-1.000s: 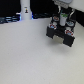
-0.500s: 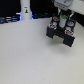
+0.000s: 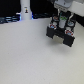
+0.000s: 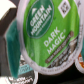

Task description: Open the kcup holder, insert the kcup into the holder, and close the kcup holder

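- The jaws we cannot read: the gripper (image 3: 62, 15) hangs low over the open holder, its tips lost among the pods, and neither view shows whether they are apart or together.
- We see the kcup holder (image 3: 61, 33) near the far edge of the bench (image 3: 30, 55), toward the exterior view's right, a black boxy unit with its drawer pulled out toward us.
- In the exterior view, small round tops show in the slots at the back of the drawer, right under the gripper; they are too blurred to count.
- Up close on the wrist view, the kcup (image 4: 47, 32) fills the frame: a green round lid reading "Green Mountain" and "Dark Magic", white rim around it, lying face-up to the camera.
- Just beside it we catch another pod (image 4: 22, 75) with a white and teal lid, and a sliver of a third at the frame's edge.
- Dark holder wall shows behind the pods in the wrist view.
- Over at the far edge, toward the exterior view's left, a tall white bottle-like object (image 3: 24, 10) stands upright, well apart from the holder.
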